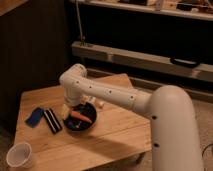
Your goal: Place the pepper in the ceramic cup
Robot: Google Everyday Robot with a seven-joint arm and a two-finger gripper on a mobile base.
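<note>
Tool [68,110], jaws apart, beside pepper [82,116] in black bowl [80,129].

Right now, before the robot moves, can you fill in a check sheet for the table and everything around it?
Surface: wooden table, light wood, low.
Job's things: pepper lies in the black bowl; white cup stands at the near left corner, well apart from the bowl, and looks empty.
Clutter: blue thing and black striped thing lie left of the bowl; small white thing sits just behind it.
Grippers: gripper hangs over the bowl's left edge, open, holding nothing.
Cables: dark one by the floor at the right edge.
Surroundings: long pale rail behind the table, dark beyond it.
</note>
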